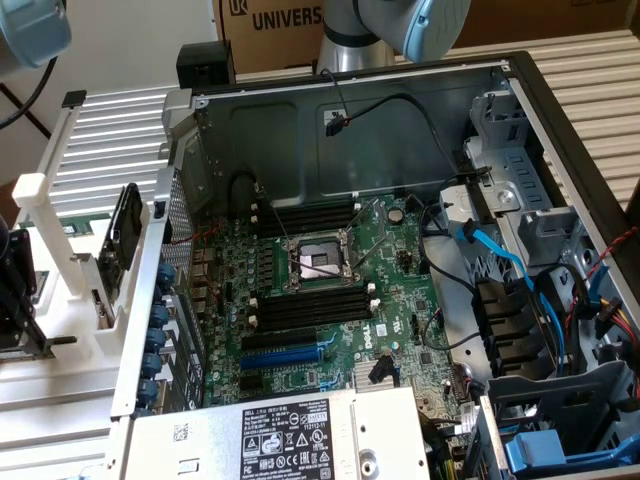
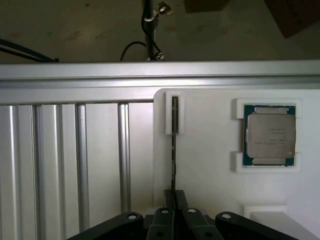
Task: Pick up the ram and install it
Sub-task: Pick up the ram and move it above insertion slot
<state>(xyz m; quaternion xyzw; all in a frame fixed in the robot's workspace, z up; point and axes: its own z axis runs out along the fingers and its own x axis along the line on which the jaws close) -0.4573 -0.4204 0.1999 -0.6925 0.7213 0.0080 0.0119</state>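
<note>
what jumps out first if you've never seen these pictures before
The open grey metal computer case with its green motherboard sits mid-frame in the exterior view, a square silver processor socket at the board's centre. In the wrist view the black gripper is closed on a thin dark memory stick standing edge-on in a white plastic holder, with a square silver processor chip cradled beside it.

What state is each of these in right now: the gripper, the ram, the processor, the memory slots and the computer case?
gripper: shut on the ram's near end.
ram: standing on edge in its slot in the white holder, not yet lifted out.
processor: lying flat in its recess in the white holder.
memory slots: empty.
computer case: open, motherboard exposed.
</note>
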